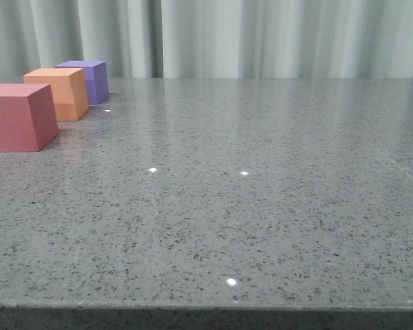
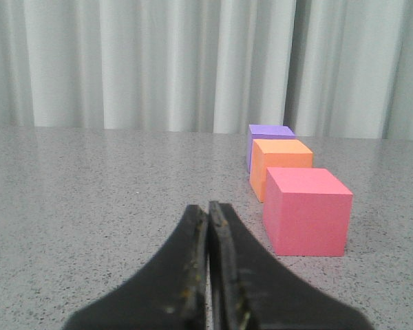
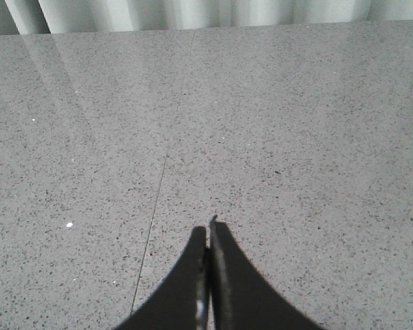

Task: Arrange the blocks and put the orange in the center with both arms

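Observation:
Three cubes stand in a row at the far left of the table in the front view: the red cube (image 1: 17, 115) nearest, the orange cube (image 1: 58, 92) behind it in the middle, the purple cube (image 1: 88, 79) farthest. The left wrist view shows the same row: red (image 2: 306, 210), orange (image 2: 279, 165), purple (image 2: 268, 137). My left gripper (image 2: 208, 206) is shut and empty, low over the table, apart from the red cube. My right gripper (image 3: 208, 228) is shut and empty over bare table. Neither gripper shows in the front view.
The grey speckled stone table (image 1: 248, 206) has its front edge near the bottom of the front view. A thin seam line (image 3: 155, 213) runs across the tabletop beside my right gripper. A pale curtain (image 1: 261, 34) hangs behind the table.

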### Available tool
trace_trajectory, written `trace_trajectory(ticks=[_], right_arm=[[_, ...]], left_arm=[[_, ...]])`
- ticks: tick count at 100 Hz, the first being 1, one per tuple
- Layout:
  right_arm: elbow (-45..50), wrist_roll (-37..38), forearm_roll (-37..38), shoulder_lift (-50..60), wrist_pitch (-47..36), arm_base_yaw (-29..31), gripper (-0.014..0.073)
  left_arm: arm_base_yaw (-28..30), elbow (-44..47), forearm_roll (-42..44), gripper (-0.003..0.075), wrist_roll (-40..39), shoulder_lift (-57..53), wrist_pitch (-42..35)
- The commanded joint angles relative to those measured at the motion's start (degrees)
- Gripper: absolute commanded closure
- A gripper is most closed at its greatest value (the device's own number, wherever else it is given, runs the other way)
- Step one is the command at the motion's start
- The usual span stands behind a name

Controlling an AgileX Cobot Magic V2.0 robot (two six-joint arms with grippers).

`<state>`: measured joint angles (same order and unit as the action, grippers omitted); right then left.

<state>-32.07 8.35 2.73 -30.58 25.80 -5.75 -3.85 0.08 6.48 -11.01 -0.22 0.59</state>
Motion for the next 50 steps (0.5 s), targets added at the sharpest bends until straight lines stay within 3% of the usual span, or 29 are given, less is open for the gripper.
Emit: trace_trajectory(ticks=[1,50], right_arm=[[-1.57,-0.2,0.52,-0.09,-4.22,0.27,0.0662],[-1.22,-0.2,0.7,0.37,-4.91,0.27,0.0662]], left_arm=[[0.16,2.55,-0.58,0.0741,-0.28,-2.08,-4.43],[0.16,2.55,-0.58,0.0741,-0.28,-2.08,-4.43]])
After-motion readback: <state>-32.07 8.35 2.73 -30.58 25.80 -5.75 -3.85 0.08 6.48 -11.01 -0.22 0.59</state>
